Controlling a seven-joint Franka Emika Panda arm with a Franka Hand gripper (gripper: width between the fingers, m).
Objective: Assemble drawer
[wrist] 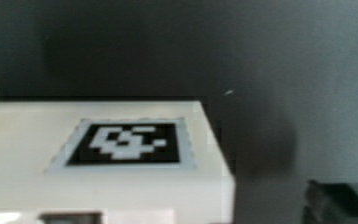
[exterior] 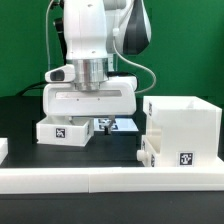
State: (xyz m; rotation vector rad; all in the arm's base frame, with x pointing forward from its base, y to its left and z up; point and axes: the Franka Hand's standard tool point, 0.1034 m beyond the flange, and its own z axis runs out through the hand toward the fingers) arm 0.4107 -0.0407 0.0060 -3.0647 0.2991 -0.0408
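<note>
A white drawer part (exterior: 62,129) with a black marker tag lies on the dark table at the exterior view's left. In the wrist view it (wrist: 105,150) fills the left half, tag facing the camera. My gripper (exterior: 102,124) hangs low over the table, astride this part's right wall. In the wrist view my gripper (wrist: 202,208) has its jaws wide apart, with one dark finger (wrist: 345,200) over bare table. It holds nothing. A white open drawer box (exterior: 182,128) with a tag on its front stands at the exterior view's right.
The marker board (exterior: 125,125) lies flat behind my gripper, between the two white parts. A long white rail (exterior: 100,181) runs along the front edge of the table. A small white piece (exterior: 3,150) shows at the far left edge.
</note>
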